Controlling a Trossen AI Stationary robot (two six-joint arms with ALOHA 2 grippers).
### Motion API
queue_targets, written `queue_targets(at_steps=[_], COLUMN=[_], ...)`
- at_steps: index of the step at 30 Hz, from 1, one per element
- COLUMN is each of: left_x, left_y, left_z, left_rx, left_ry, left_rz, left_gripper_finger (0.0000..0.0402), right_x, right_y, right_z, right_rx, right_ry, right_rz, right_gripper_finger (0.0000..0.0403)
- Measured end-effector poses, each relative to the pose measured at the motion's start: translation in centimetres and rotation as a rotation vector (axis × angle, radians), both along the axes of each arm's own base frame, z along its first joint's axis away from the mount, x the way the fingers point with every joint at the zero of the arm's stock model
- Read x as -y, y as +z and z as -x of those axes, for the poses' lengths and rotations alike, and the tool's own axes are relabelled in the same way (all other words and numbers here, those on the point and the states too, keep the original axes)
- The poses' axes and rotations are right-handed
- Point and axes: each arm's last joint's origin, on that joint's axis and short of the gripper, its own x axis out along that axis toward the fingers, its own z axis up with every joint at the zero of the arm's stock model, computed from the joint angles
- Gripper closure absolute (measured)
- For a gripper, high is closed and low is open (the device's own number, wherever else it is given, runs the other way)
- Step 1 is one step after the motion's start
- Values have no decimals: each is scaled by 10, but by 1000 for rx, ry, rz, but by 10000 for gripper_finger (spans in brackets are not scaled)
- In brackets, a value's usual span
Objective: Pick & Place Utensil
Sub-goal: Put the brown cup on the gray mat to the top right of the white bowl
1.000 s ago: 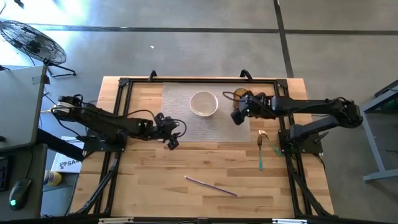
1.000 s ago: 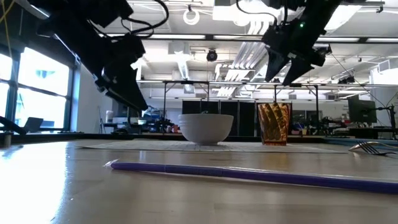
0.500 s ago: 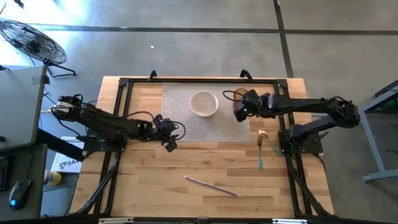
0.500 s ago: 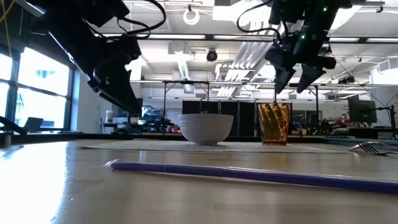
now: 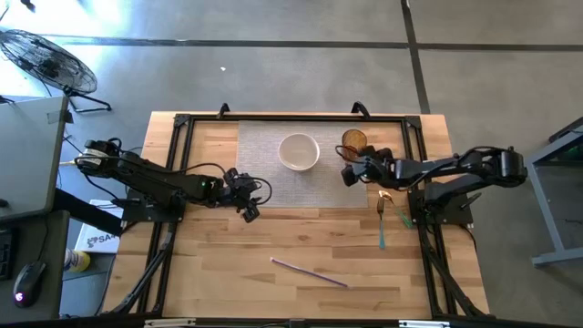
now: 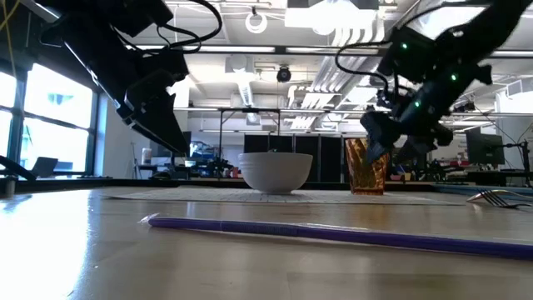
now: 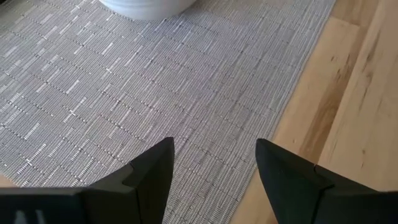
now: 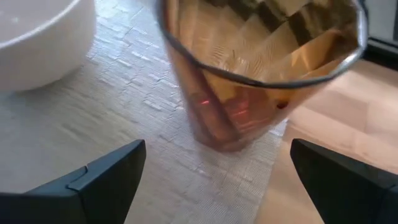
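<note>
The utensils lie flat on the wooden table: a fork with a gold head and teal handle [image 5: 382,219] [image 6: 498,197] near the right side, and a thin purple straw [image 5: 310,271] [image 6: 333,233] toward the near edge. An amber faceted cup [image 5: 354,140] [image 8: 261,68] and a white bowl [image 5: 298,151] [image 6: 276,171] stand on a grey woven mat [image 5: 273,178]. My right gripper [image 5: 348,174] [image 8: 217,152] is open, low, just on the near side of the cup, with its fingers facing the cup. My left gripper [image 5: 250,207] [image 7: 214,149] is open above the mat's near left part.
A black frame [image 5: 178,146] borders the table's left, far and right sides. Bare wood lies between the mat and the straw. The fork lies close to the right arm's base [image 5: 437,205]. A fan [image 5: 46,59] stands on the floor beyond the table.
My right gripper has come down from above the cup to about the cup's height and drawn toward the table's near edge, so that it now stands beside the cup. The cup, bowl, fork and straw have not moved.
</note>
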Motion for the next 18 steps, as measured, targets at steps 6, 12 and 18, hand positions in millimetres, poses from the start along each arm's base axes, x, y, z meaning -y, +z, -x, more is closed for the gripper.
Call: queue_targets(at_steps=[6, 12, 18], left_x=[0, 1, 1], left_y=[0, 2, 3], left_z=[0, -3, -4], left_rx=[1, 27, 34], left_ry=[-6, -23, -34], left_rz=[7, 4, -6], left_gripper_finger=[181, 181, 181], right_x=[2, 11, 19], right_y=[-22, -29, -26], right_z=[16, 29, 33], right_rx=[40, 124, 202], right_ry=[29, 71, 178], right_rz=[112, 193, 229], right_gripper_finger=[3, 5, 6])
